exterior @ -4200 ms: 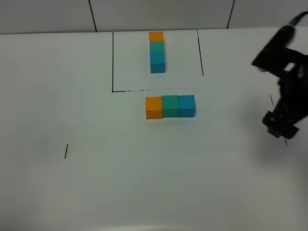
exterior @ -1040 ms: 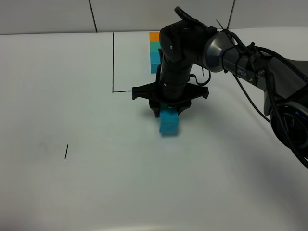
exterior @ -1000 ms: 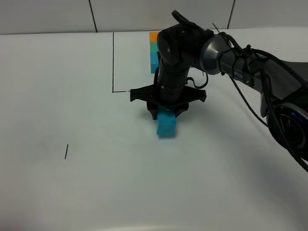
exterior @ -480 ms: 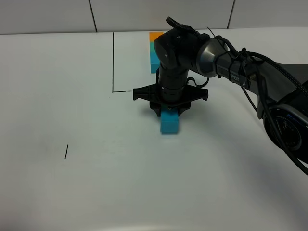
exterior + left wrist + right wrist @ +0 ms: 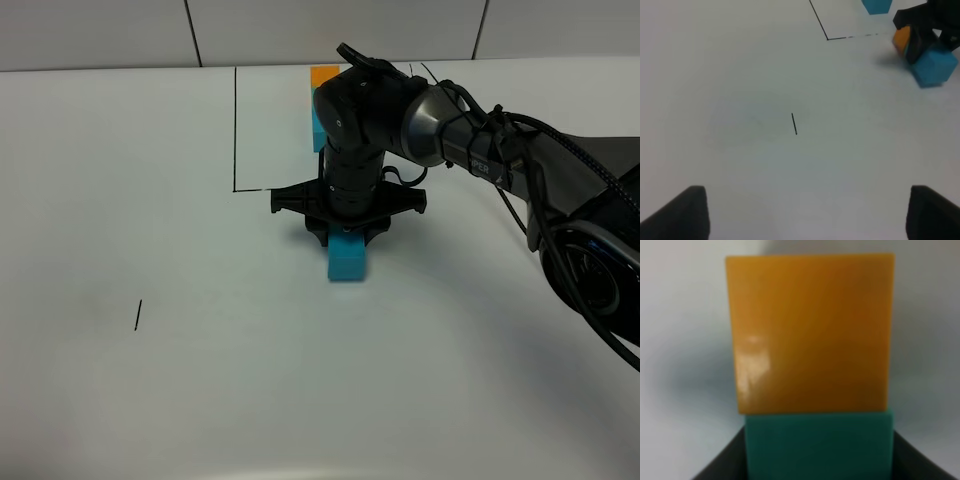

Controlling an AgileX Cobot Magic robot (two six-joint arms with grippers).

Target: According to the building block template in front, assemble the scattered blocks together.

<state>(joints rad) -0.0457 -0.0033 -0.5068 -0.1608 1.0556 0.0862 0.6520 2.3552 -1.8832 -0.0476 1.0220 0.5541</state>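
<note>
The template (image 5: 320, 100) is a line of blocks inside the black outline at the back, with its orange block (image 5: 322, 75) farthest; the arm hides part of it. My right gripper (image 5: 345, 232) points down in the table's middle, shut on the green block (image 5: 817, 445) of the loose row. The orange block (image 5: 810, 330) adjoins the green one on its far side. The blue block (image 5: 347, 262) sticks out toward the front. In the left wrist view the blue block (image 5: 935, 67) and orange block (image 5: 901, 39) show under the right gripper. My left gripper (image 5: 807, 215) is open and empty, far from them.
A black outline (image 5: 235, 130) marks the template area at the back. A short black mark (image 5: 138, 314) lies at the left front, also in the left wrist view (image 5: 794, 123). The right arm and its cables (image 5: 520, 140) stretch in from the right.
The right arm came in from the right and took the row; the row, first lying left to right, now runs front to back. In the last second it shifted slightly.
</note>
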